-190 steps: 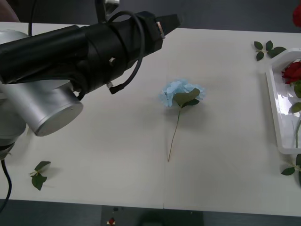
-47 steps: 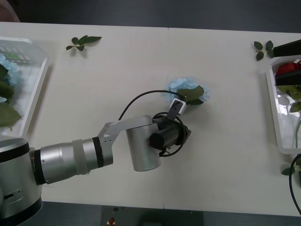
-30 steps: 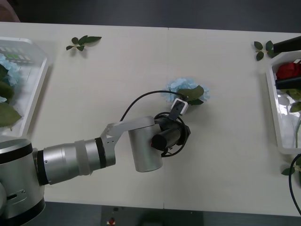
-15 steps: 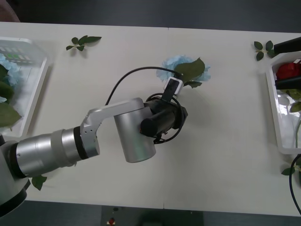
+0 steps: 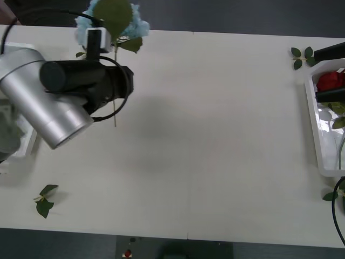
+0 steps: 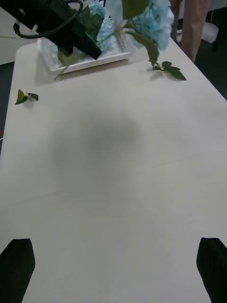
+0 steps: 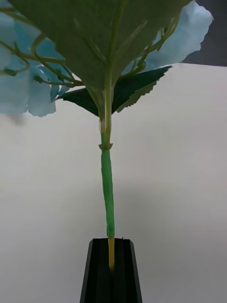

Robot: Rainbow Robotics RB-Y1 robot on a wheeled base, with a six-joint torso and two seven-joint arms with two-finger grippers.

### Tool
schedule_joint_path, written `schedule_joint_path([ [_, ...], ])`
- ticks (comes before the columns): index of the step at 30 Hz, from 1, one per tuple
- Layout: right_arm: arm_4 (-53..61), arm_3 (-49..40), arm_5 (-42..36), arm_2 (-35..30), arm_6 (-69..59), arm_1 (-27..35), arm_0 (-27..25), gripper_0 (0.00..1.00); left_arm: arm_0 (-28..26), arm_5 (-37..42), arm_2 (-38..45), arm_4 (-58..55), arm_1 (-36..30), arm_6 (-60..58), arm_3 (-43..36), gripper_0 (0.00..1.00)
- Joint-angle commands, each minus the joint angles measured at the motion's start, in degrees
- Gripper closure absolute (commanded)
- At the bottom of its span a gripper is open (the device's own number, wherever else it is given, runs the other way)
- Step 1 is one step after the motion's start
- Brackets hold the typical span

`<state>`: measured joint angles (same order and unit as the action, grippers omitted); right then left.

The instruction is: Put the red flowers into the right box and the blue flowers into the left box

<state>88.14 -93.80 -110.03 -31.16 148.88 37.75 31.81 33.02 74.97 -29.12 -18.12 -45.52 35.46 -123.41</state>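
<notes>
The left pincer is clenched on the green stem of a blue flower, held up over the counter near its far left corner; in the left wrist view the stem rises from between the closed black fingers to a big green leaf and pale blue petals; the left box sits at the left end of the counter, with more blue flowers lying in it; the carried flower is just beside that box, not in it; the right pincer is released, its two black fingertips wide apart, low over the right box; a red flower lies in that box; loose leaf sprigs lie scattered on the counter.
</notes>
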Motion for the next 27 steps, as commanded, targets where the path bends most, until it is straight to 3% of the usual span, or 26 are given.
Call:
schedule_joint_path([
  [1,0.1,-1.7,0.0,-0.9,1.6,0.2,1.6,0.0,-6.4,5.6,10.0,-2.6,-6.5,0.3,-7.2,1.0],
  [6,0.1,-1.7,0.0,-0.9,1.6,0.2,1.6,0.0,-15.2,12.7,28.7,-10.1,-11.3,9.7,-9.5,1.0],
  [12,0.1,-1.7,0.0,-0.9,1.6,0.2,1.6,0.0,-24.4,13.2,43.8,-12.0,-11.5,19.4,-5.5,1.0],
  [18,0.1,-1.7,0.0,-0.9,1.6,0.2,1.6,0.0,-29.2,9.4,48.9,-8.6,-11.7,25.5,0.9,1.0],
  [27,0.1,-1.7,0.0,-0.9,1.6,0.2,1.6,0.0,-29.8,2.8,49.0,-4.6,-12.2,27.2,12.0,1.0],
])
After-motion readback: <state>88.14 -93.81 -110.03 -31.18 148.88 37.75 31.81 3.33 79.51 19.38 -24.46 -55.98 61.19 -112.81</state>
